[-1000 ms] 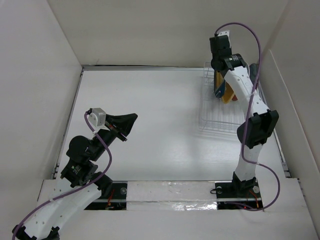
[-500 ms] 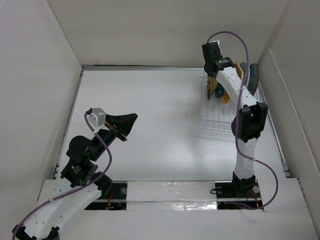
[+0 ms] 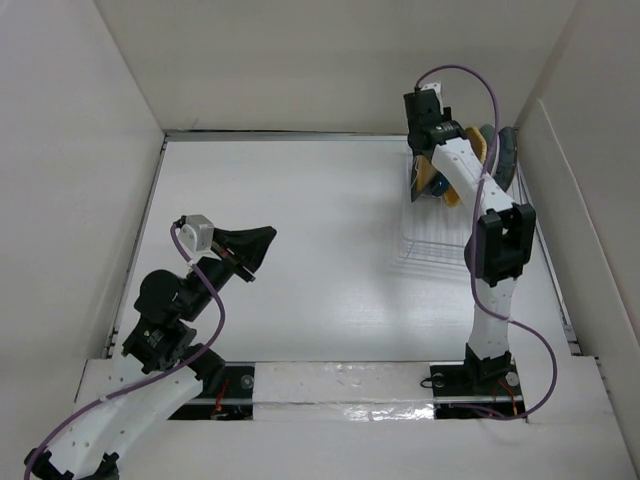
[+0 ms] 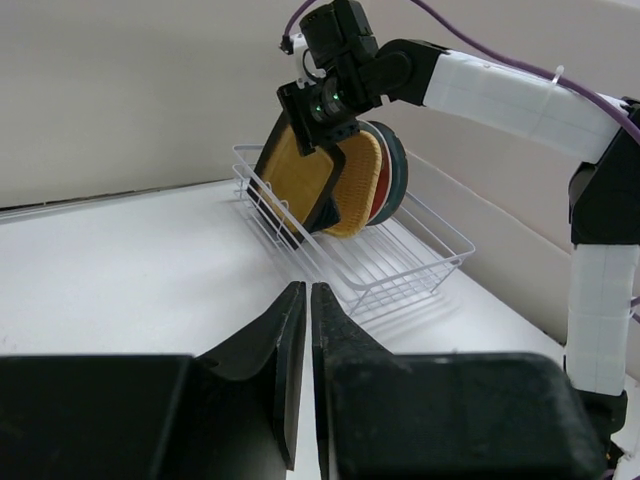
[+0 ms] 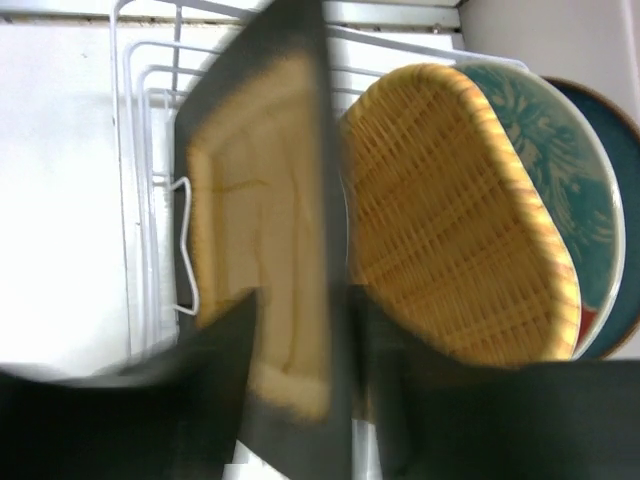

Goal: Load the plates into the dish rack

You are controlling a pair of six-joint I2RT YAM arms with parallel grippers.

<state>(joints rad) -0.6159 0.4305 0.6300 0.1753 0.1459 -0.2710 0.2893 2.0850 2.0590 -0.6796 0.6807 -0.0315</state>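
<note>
The white wire dish rack point(image 3: 430, 245) stands at the far right of the table. Several plates stand upright in its far end. In the right wrist view the square black-rimmed plate point(image 5: 255, 220) with a yellow centre is nearest. Behind it come an orange woven plate point(image 5: 450, 220), a red-and-teal plate point(image 5: 560, 170) and a dark teal plate point(image 5: 615, 170). My right gripper point(image 5: 300, 310) is open, its fingers straddling the black-rimmed plate's top edge, and the view is blurred. My left gripper point(image 3: 262, 240) hovers at the near left, shut and empty.
White walls close in the table on the left, back and right. The rack point(image 4: 400, 270) lies close to the right wall, and its near rows of slots hold nothing. The right arm point(image 3: 490, 250) reaches over the rack from its base.
The right arm swung left over the rack's far end, then its jaws opened around the black-rimmed plate, which now stands in the rack. The left arm has not moved.
</note>
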